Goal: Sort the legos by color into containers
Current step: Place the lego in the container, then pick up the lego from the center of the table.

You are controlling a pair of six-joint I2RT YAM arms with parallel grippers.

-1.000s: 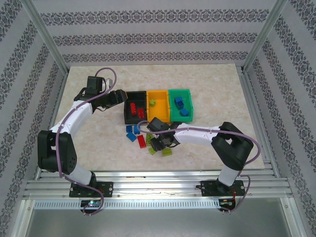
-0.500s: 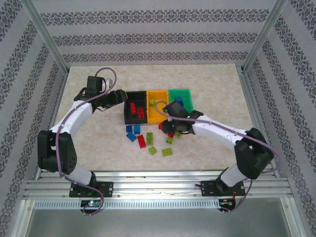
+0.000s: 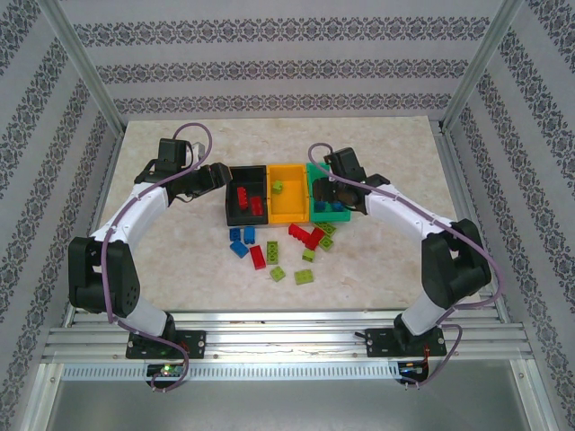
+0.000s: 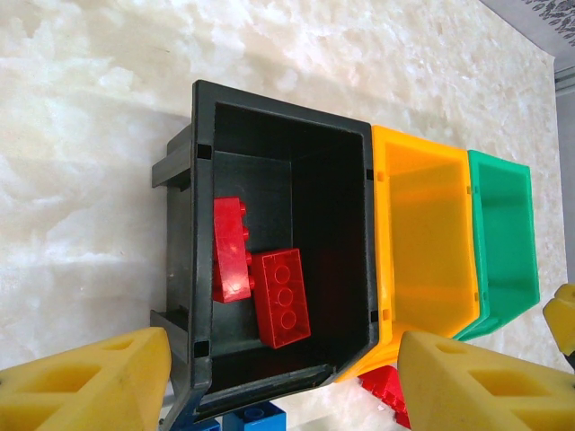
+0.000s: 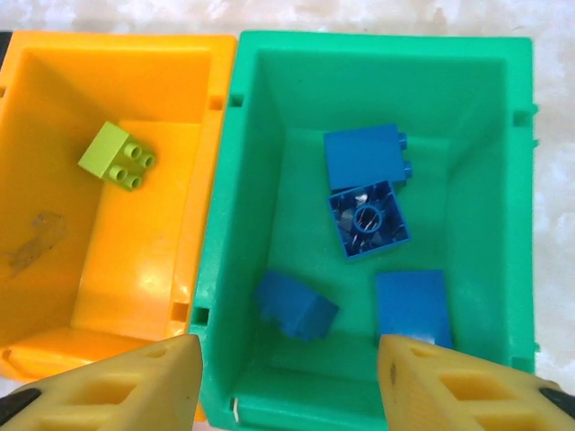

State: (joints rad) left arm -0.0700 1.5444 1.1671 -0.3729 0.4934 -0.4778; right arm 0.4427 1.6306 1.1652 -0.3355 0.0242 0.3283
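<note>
Overhead, right arm (image 3: 395, 208) extended above green bin (image 5: 377, 45) (jaws apart).

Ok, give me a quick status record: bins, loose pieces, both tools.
black bin: two red legos
orange bin: one lime lego
green bin: four blue legos
table: loose legos, red, blue and lime, in front of the bins
left tool: open, by black bin
right tool: open, empty, over green bin
</note>
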